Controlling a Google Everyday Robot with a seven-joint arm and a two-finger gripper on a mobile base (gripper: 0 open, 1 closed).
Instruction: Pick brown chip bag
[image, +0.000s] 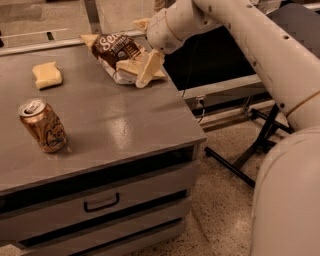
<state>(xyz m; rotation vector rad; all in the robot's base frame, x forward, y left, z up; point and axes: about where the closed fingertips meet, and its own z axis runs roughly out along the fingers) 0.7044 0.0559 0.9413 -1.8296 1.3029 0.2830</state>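
Note:
The brown chip bag, crinkled with white script and pale ends, lies at the far right of the grey cabinet top. My gripper is at the bag's right end, with its white arm coming in from the upper right. It is open: one cream finger hangs down over the bag's near right corner, and the other sits above the far edge. The bag rests on the surface, not held.
A copper drink can stands at the near left and a yellow sponge block lies at the far left. The cabinet has a drawer with a handle. A black stand with crossed legs is to the right.

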